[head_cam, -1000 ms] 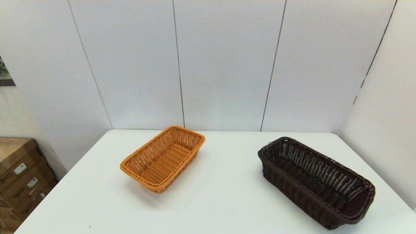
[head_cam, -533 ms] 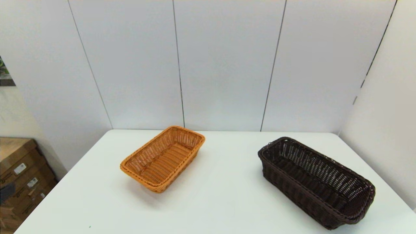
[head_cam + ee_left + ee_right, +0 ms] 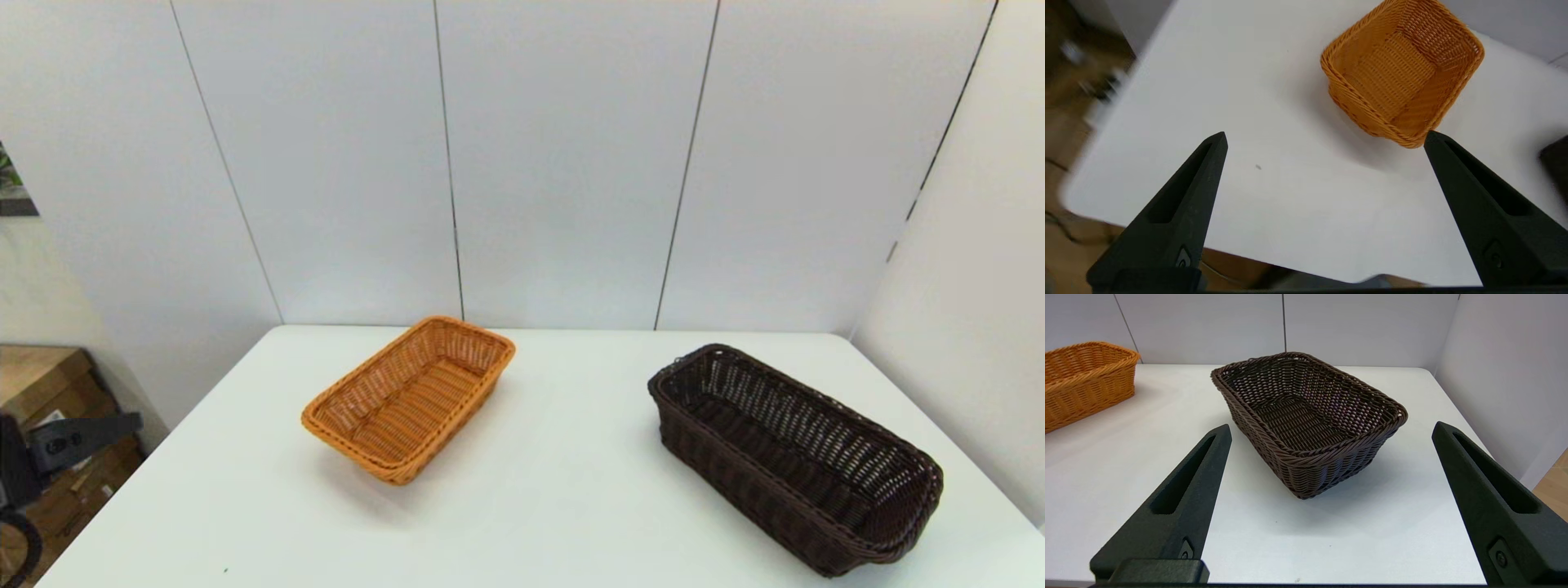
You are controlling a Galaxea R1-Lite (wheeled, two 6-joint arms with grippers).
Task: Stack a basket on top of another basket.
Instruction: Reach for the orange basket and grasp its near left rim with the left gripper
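White table [image 3: 555, 506]: fills the lower half of the head view, against a pale panelled wall.
Dark brown wicker basket [image 3: 796, 457]: lower right of the head view, sitting on the table, long side angled toward the lower right corner, nothing inside. In the right wrist view [image 3: 1306, 418] it sits centre frame.
Orange-tan wicker basket [image 3: 410, 396]: left of centre in the head view, on the table, well apart from the dark one, nothing inside. Upper right in the left wrist view [image 3: 1402, 71].
Cardboard boxes [image 3: 49, 392]: lower left edge, beside the table.
Left gripper [image 3: 1325, 139]: fingers spread wide, holding nothing, above the table's near left corner; seen at the lower left edge of the head view [image 3: 49, 449].
Right gripper [image 3: 1331, 428]: fingers spread wide, holding nothing, facing the dark basket's short end.
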